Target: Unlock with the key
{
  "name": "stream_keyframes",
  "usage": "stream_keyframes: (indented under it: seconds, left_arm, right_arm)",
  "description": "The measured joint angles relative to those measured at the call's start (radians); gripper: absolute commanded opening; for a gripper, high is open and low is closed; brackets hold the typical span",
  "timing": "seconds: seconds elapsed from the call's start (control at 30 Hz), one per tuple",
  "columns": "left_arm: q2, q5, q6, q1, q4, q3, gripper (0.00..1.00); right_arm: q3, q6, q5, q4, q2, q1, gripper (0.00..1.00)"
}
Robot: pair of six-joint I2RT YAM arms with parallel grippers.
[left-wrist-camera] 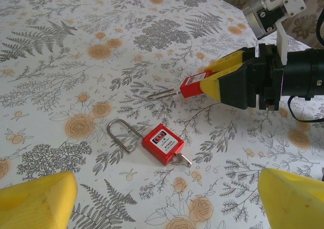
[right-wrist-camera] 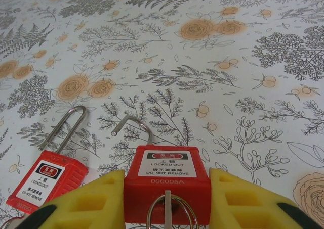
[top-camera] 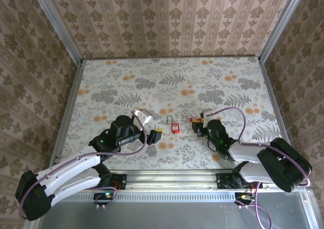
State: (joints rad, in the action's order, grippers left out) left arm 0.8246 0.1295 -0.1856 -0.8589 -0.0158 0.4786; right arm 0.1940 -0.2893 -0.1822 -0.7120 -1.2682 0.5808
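My right gripper (right-wrist-camera: pixel 167 201) is shut on a red padlock (right-wrist-camera: pixel 169 171), with a yellow finger pressed against each side. Its shackle (right-wrist-camera: pixel 134 124) has swung out, one end free. A key on a wire ring (right-wrist-camera: pixel 169 211) sits in the padlock's underside. From the left wrist this padlock (left-wrist-camera: pixel 195 85) points left out of the right gripper (left-wrist-camera: pixel 223 80). A second red padlock (left-wrist-camera: pixel 162 143) lies flat on the table with its shackle (left-wrist-camera: pixel 121 133) open and a key (left-wrist-camera: pixel 182 159) in its base. My left gripper (left-wrist-camera: pixel 167 203) hangs open just short of it, holding nothing.
From above, the two padlocks (top-camera: pixel 175 127) (top-camera: pixel 193 120) lie near the table's middle, between the left gripper (top-camera: pixel 154 135) and the right gripper (top-camera: pixel 200 123). Metal rails (top-camera: pixel 68 112) and papered walls bound the floral table. A pink cable (top-camera: pixel 238 112) loops over the right arm.
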Motion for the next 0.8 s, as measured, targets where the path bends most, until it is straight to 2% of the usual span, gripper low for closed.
stream_keyframes:
  seconds: [0.07, 0.23, 0.43, 0.6, 0.7, 0.8]
  left_arm:
    - [-0.003, 0.000, 0.000, 0.000, 0.000, 0.000, 0.93]
    - [-0.028, -0.006, 0.000, 0.000, 0.001, 0.000, 0.94]
    - [-0.062, -0.015, 0.000, 0.000, 0.001, 0.000, 0.94]
    - [-0.068, -0.018, 0.000, 0.000, 0.002, 0.000, 0.94]
    - [-0.069, -0.019, 0.000, -0.001, 0.003, 0.000, 0.94]
    - [-0.077, -0.021, 0.000, -0.006, 0.014, 0.000, 0.95]
  right_arm:
    - [0.000, 0.001, -0.006, 0.007, 0.006, 0.006, 0.53]
    - [0.000, -0.005, -0.015, 0.051, 0.067, 0.016, 0.65]
    - [0.001, -0.022, -0.018, 0.150, 0.189, 0.016, 0.71]
    - [0.047, -0.022, -0.025, 0.346, 0.283, 0.016, 0.76]
    - [0.094, -0.022, -0.028, 0.443, 0.285, 0.013, 0.78]
    - [0.180, -0.022, -0.023, 0.554, 0.206, 0.008, 0.79]
